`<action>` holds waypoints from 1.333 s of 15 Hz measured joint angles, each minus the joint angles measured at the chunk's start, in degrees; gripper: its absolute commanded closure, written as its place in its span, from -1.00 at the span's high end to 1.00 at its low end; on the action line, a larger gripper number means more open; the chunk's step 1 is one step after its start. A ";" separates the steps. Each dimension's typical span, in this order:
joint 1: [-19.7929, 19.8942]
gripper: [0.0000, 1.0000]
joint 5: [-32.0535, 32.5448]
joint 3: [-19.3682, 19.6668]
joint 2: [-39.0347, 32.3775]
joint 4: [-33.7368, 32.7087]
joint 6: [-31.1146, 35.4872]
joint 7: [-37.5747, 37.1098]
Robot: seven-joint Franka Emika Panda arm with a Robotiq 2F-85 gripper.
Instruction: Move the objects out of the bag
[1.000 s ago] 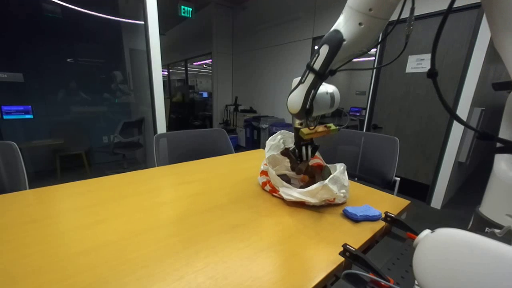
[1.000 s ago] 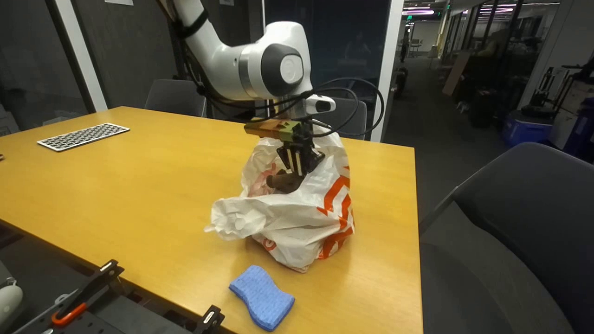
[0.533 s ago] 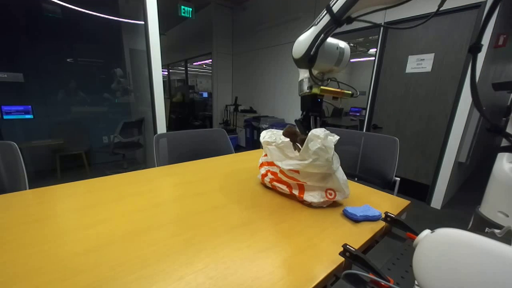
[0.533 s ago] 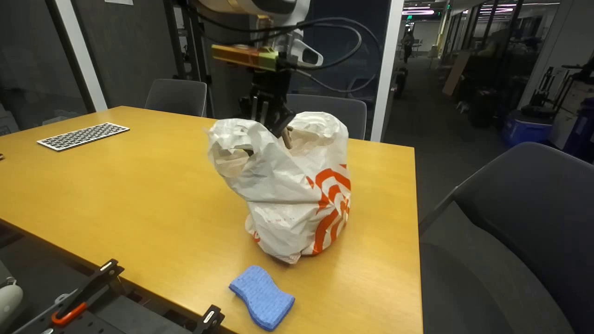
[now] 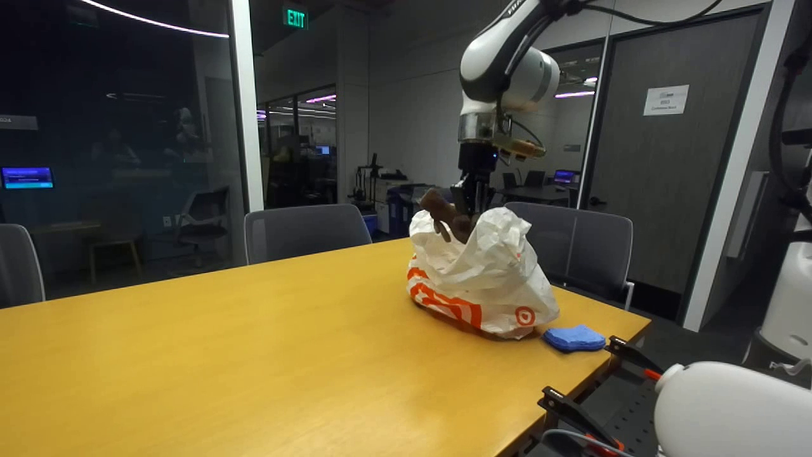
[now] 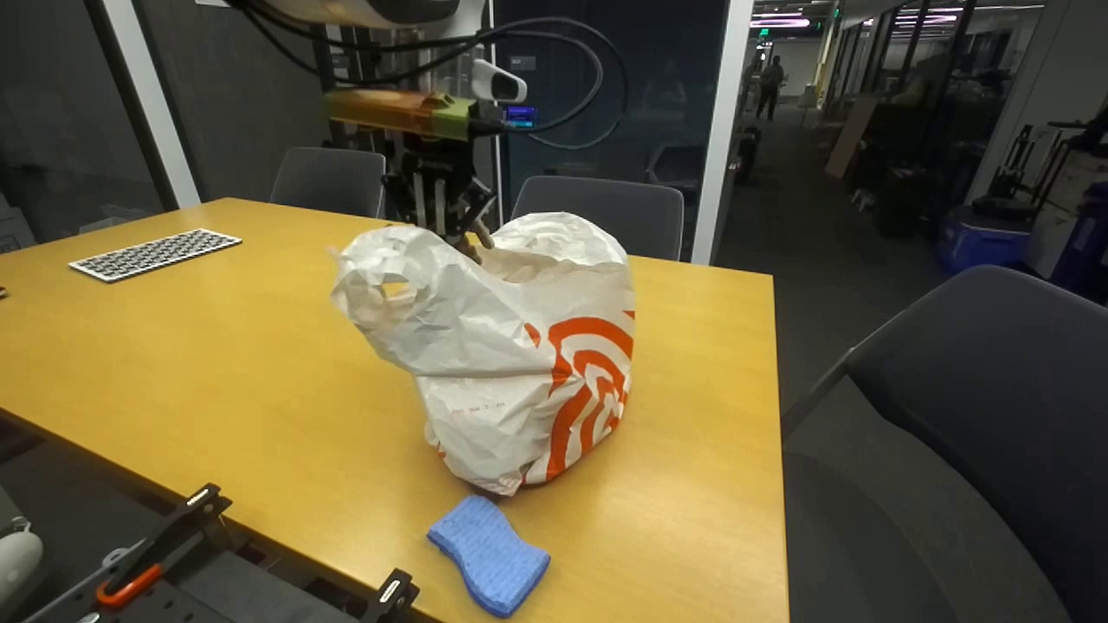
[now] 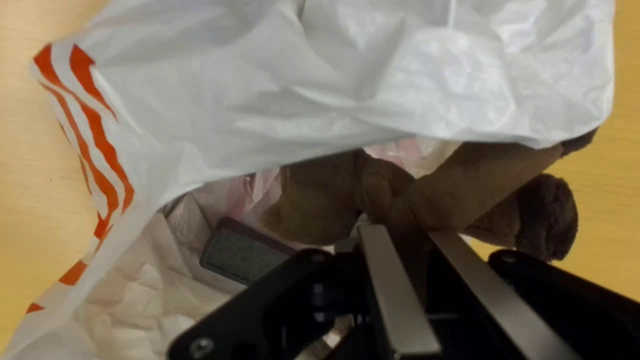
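Gripper [image 7: 404,230] has shifted left in both exterior views since the last frame, and the brown plush toy [image 5: 447,214] now pokes further out past the rim, right of centre in an exterior view. White plastic bag [image 6: 493,407] went with it: mouth leans left and the whole top is tugged over. Fingers look clamped on the toy; wrist view has brown fabric between them, though the contact sits in shadow. My read: extraction under way, grasp holding, toy partly out but not free. Dark-ended limbs reach past the rim at the right of the wrist view, and a bag flap overlaps one of them, so a snag is likely. Next move probably wants more lift before any sideways travel, else the bag tips or drags along. Other contents: a dark grey block [image 7: 245,252] inside, left of the fingers in the wrist view, so expect at least one more pick. Something glimpsed between the gripper's parts, bottom of that view, is too hidden to name. Blue sponge [image 6: 489,554] lies on the yellow table [image 6: 260,389] just beside the bag's base, bottom middle of the frame, unmoved; keyboard [image 6: 156,253] upper left, same.
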State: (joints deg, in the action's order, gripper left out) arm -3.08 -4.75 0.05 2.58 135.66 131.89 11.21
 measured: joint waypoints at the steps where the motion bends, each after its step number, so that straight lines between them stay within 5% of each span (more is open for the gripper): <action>1: -0.26 -0.93 1.67 -0.80 -0.19 1.87 4.14 -0.05; 8: -2.37 -0.93 12.59 -5.29 1.47 5.80 22.66 -3.63; 13: -8.08 -0.93 3.36 -8.28 1.46 6.66 36.17 -0.36; 14: -9.69 -0.27 0.80 -8.85 0.60 7.01 38.71 1.37; 20: -15.73 0.52 -12.05 -12.53 -6.98 6.75 39.25 9.65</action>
State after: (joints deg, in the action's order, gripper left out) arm -18.81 -16.80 -12.48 -4.40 142.40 171.14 20.86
